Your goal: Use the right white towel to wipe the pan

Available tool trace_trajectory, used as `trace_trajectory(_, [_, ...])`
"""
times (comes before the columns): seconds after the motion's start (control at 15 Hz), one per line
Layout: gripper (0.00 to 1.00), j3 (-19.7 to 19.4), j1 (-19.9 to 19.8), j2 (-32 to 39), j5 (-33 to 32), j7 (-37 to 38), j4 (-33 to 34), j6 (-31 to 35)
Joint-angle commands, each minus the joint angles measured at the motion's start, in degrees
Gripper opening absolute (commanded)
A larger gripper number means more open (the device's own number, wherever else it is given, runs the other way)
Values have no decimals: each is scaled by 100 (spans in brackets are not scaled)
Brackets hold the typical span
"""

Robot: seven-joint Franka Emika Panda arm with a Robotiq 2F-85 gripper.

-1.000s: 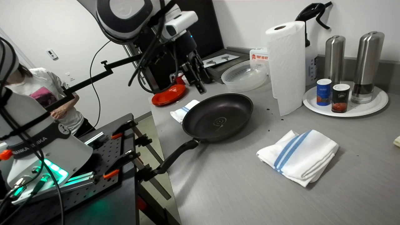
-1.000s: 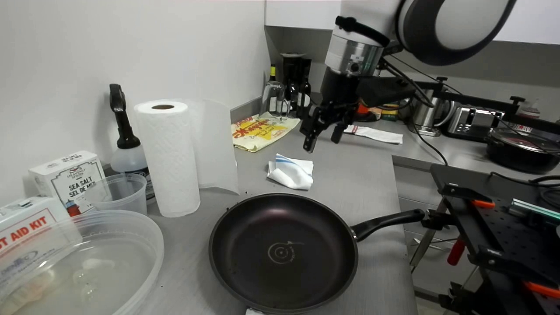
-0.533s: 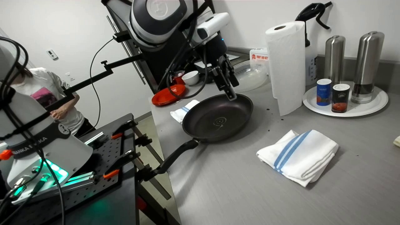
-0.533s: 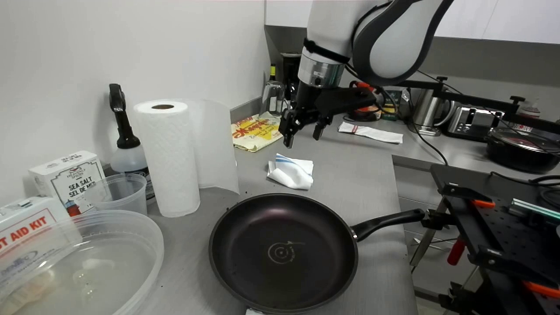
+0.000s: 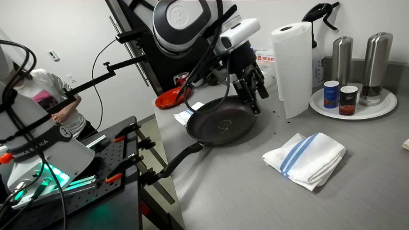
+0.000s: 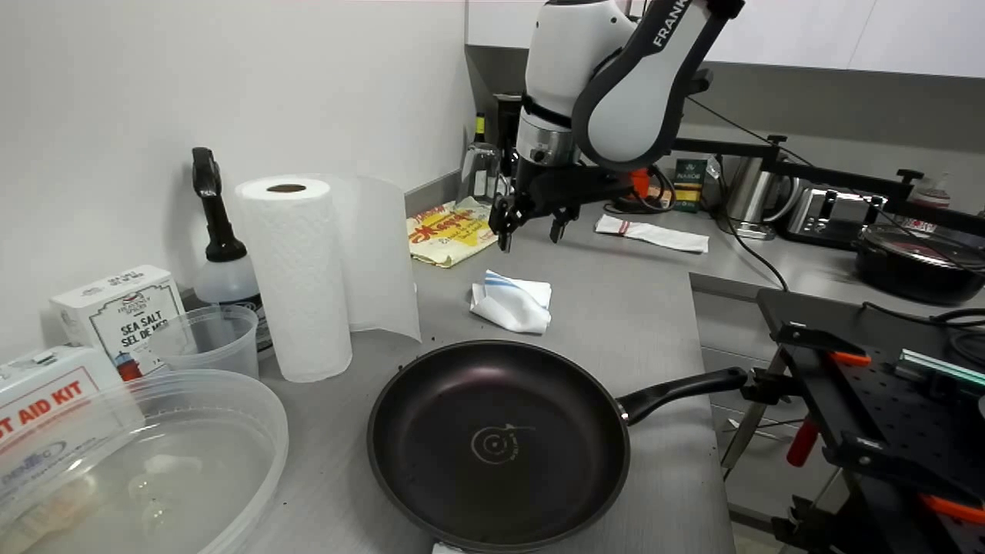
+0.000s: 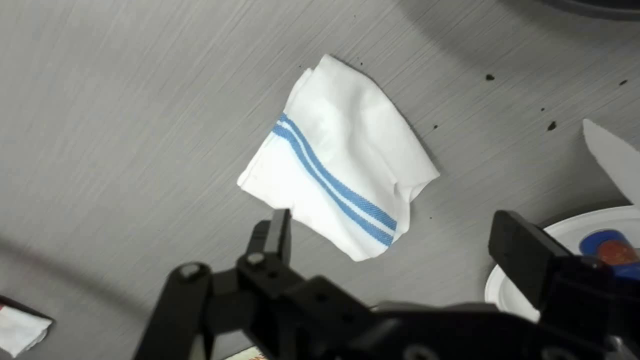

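Black pan (image 6: 500,446) sits face-up on the grey counter (image 6: 623,300), handle (image 6: 681,393) running out past the counter edge in both exterior views. Just beside the pan, a white-and-blue cloth (image 5: 182,118), partly hidden by it in an exterior view; can't tell if they touch. Right white towel (image 7: 340,160) is near the pan, apart from it: folded, rumpled, blue stripes up. Dark specks (image 7: 551,126) on the counter near both.

Arm (image 5: 180,19): base (image 5: 75,153) off the pan's handle side, links reaching high across to the towel side of the pan. Wrist bent, gripper (image 7: 392,217) aimed down, canted in an exterior view. It hangs well above the counter; wrist view catches only a sliver of the pan, in a corner.

Fingers (image 7: 522,255) spread wide, grip empty, touching nothing. Towel and counter show through the gap. One fingertip lines up with the towel's edge in the wrist view, but both exterior views show air between them.

Further from the pan: clear tub (image 6: 271,454) and paper towel roll (image 6: 296,285), the roll upright, loose sheet trailing. Well apart from the pan on the towel side: white plate (image 5: 367,113) carrying two small canisters (image 5: 331,94) and two tall steel cylinders (image 5: 375,67). Farthest from the pan: red-striped white cloth (image 6: 654,235), then a lidded black pot (image 6: 916,269).
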Motion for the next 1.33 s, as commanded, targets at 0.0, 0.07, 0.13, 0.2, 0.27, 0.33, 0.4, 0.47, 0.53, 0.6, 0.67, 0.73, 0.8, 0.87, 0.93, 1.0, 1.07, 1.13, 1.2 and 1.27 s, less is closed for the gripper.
trace_trajectory(0.0, [100,-64,-42,319,496,-257,293,32])
trace_trajectory(0.07, [100,65,-185,352,625,-416,308,115])
trace_trajectory(0.13, [100,219,-348,374,778,-597,344,114])
trace_trajectory(0.2, [100,317,-455,406,905,-769,383,111])
trace_trajectory(0.27, [100,490,-633,432,1057,-1028,422,136])
trace_trajectory(0.33, [100,597,-749,471,1169,-1253,466,156])
trace_trajectory(0.4, [100,768,-929,504,1318,-1532,518,183])
trace_trajectory(0.47, [100,919,-1092,537,1460,-1804,575,176])
trace_trajectory(0.53, [100,1105,-1281,567,1620,-2119,635,148])
trace_trajectory(0.6, [100,1188,-1383,635,1749,-2369,706,157])
trace_trajectory(0.67, [100,1277,-1493,702,1840,-2591,774,162])
trace_trajectory(0.73, [100,1364,-1599,755,1925,-2796,838,153])
trace_trajectory(0.8, [100,1420,-1672,820,1992,-2944,900,154])
trace_trajectory(0.87, [100,1404,-1688,901,2024,-3037,966,176])
trace_trajectory(0.93, [100,1436,-1739,951,2067,-3132,1018,171])
trace_trajectory(1.0, [100,1452,-1777,1003,2097,-3215,1067,139])
trace_trajectory(1.07, [100,1476,-1814,1043,2123,-3286,1091,140])
trace_trajectory(1.13, [100,1478,-1828,1092,2137,-3344,1117,151])
trace_trajectory(1.2, [100,1486,-1847,1144,2149,-3392,1136,162])
trace_trajectory(1.27, [100,1482,-1856,1189,2155,-3421,1163,170])
